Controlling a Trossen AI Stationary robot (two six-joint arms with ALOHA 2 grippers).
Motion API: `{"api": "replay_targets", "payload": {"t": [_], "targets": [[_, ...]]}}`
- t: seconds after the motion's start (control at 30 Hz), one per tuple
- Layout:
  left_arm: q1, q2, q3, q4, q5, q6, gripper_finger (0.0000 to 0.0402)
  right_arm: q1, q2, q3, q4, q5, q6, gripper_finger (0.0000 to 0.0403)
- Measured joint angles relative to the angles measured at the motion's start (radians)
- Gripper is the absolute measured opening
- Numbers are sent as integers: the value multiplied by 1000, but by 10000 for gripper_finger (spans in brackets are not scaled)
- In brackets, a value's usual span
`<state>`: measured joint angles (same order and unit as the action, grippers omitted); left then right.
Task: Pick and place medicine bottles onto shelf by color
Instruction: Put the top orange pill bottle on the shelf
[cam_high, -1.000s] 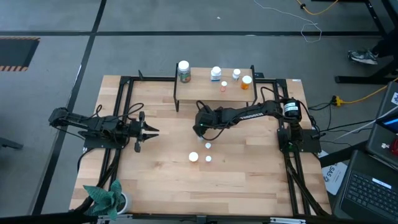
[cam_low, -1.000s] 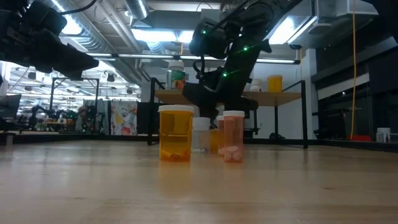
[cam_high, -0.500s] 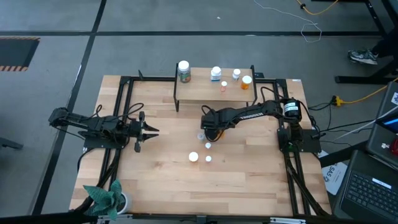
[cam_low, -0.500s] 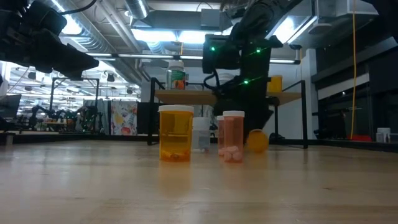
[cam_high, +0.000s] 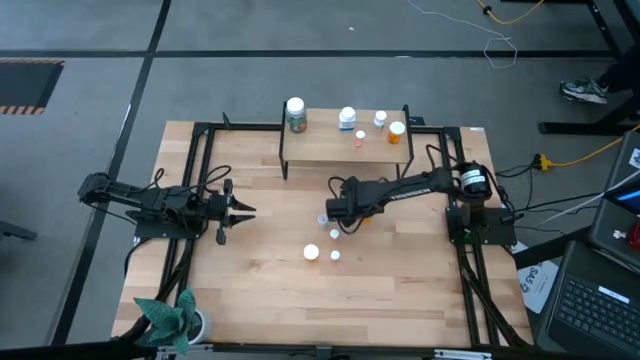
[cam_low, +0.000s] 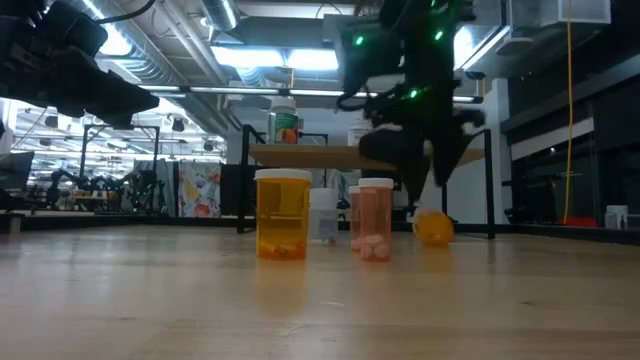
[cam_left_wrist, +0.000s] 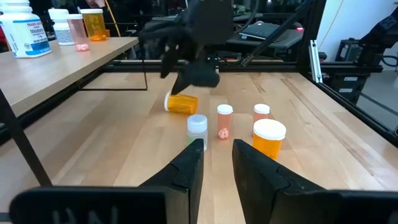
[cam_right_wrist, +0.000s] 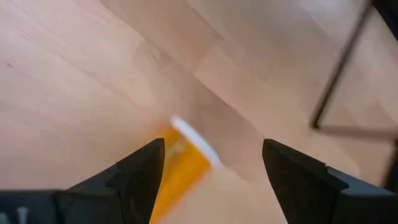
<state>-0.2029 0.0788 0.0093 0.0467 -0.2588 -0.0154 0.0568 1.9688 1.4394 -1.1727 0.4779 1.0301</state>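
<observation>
An orange bottle (cam_low: 433, 228) with a white cap lies on its side on the table (cam_high: 250, 290), also seen in the left wrist view (cam_left_wrist: 181, 102). My right gripper (cam_right_wrist: 213, 149) hangs open a little above it (cam_low: 438, 178), slanting down, touching nothing. To its left stand a clear bottle (cam_left_wrist: 197, 124), two slim pinkish bottles (cam_left_wrist: 224, 121) and a wide orange one (cam_left_wrist: 268, 137). Several bottles (cam_high: 296, 115) stand on the shelf (cam_high: 320, 152) at the far edge. My left gripper (cam_high: 246, 210) waits slightly open at the table's left.
Black frame rails (cam_high: 205, 150) run along the table's sides and around the shelf. A green plant (cam_high: 170, 315) stands at the near left corner. A laptop (cam_high: 600, 305) sits off the table to the right. Bare wood lies near the front edge.
My right gripper has drawn toward the table's right edge and risen a little, tipping and rolling at the wrist, its fingers staying apart. The orange bottle, earlier behind the standing ones, now lies on its side and has rolled toward the right.
</observation>
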Motion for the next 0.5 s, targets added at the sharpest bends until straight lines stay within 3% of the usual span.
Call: {"api": "replay_targets", "payload": {"t": [0.17,0.5], "targets": [[0,0,0,0,-1,0,80,46,-4,-1,2,-53,211,273],[0,0,0,0,0,2,80,50,2,-39,138,2,380,273]]}}
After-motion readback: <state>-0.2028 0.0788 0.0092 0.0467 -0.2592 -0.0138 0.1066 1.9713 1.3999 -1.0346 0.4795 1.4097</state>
